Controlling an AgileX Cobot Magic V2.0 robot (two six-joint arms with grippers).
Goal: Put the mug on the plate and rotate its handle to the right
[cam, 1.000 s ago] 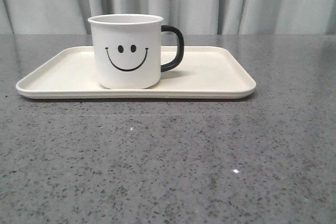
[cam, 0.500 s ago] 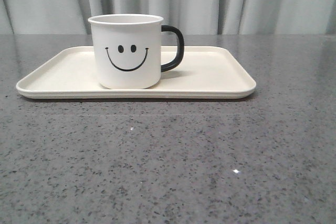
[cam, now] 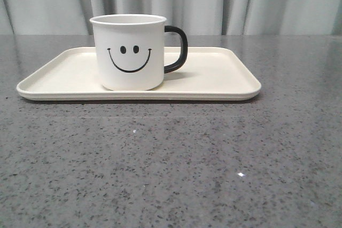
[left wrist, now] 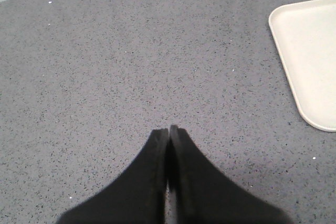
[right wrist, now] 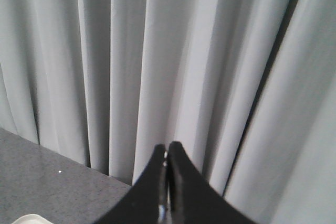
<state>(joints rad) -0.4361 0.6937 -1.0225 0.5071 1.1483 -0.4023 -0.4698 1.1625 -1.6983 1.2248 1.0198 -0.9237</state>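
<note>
One mug (cam: 128, 52) stands left of centre on plate (cam: 214, 76).

1. No readable txt, brand, no. or label in any view; nothing legible on any surface.
2. Only printed mark: black smiley face (two oval eyes + curved mouth) on side of mug (cam: 128, 52), facing the front cam; a pictogram, not letters.
3. Plate (cam: 224, 81): plain cream, no stamp or logo seen in front or left wrist view.
4. Handle (cam: 178, 49): plain glossy black, no marking.
5. Table (cam: 171, 169): grey speckle only, no sticker or sign; curtain (right wrist: 210, 51) plain, no print.
</note>
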